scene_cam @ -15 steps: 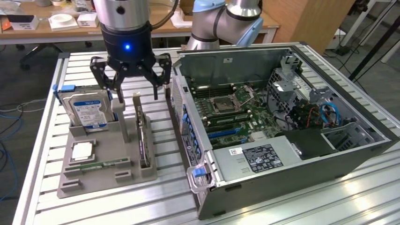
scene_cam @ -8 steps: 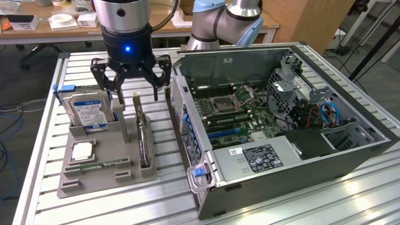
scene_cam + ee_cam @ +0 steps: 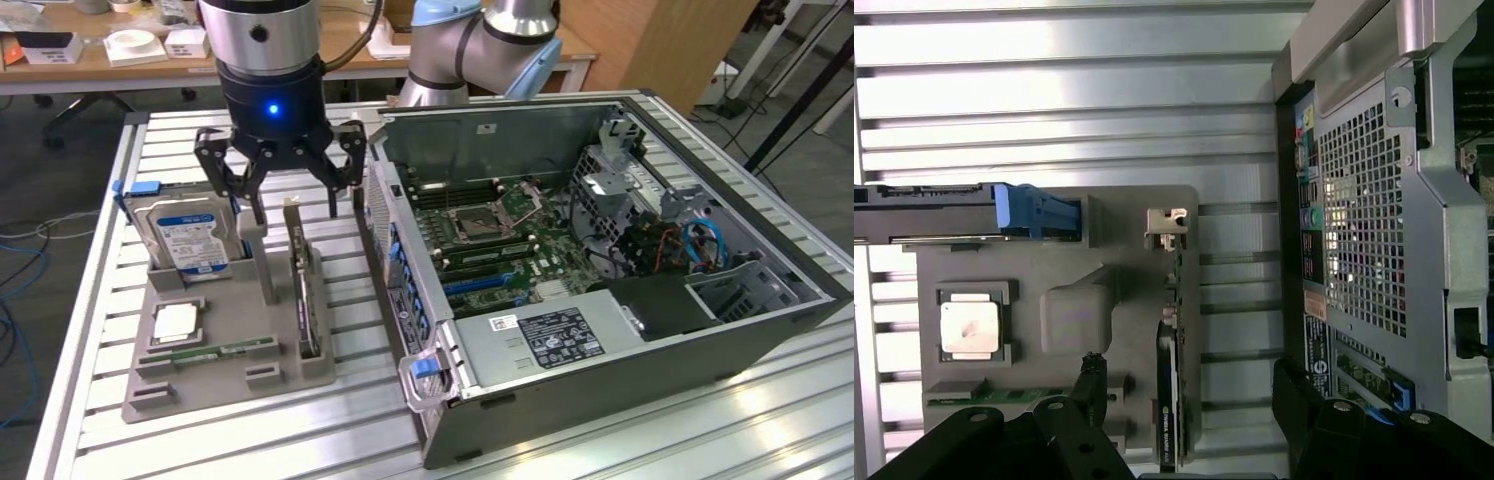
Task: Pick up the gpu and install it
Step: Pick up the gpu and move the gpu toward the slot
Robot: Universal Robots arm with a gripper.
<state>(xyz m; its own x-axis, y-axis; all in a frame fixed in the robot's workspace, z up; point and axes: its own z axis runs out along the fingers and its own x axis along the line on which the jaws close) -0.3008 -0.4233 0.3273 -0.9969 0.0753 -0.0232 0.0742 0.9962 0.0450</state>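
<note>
i am hanging my black, jointed gripper [image 3: 294, 205] over the grey moulded holder [image 3: 200, 385] on the ribbed aluminium desk [image 3: 641, 435]. its fingers are spreading wide and gripping nothing. the gpu [image 3: 307, 290] is standing on its long edge in a slot of that holder. it is a thin, flat, dark card with a silvery metal bracket [image 3: 1166, 225] at one end. it is sitting just below me, and in the wrist view its black edge is running between my two fingers [image 3: 1091, 385], touching neither. a boxy hard drive [image 3: 194, 235] with a blue-white label is standing beside it, on the exterior view's left. the open metal computer case [image 3: 601, 250], with its perforated grille, is sitting on the exterior view's right.
</note>
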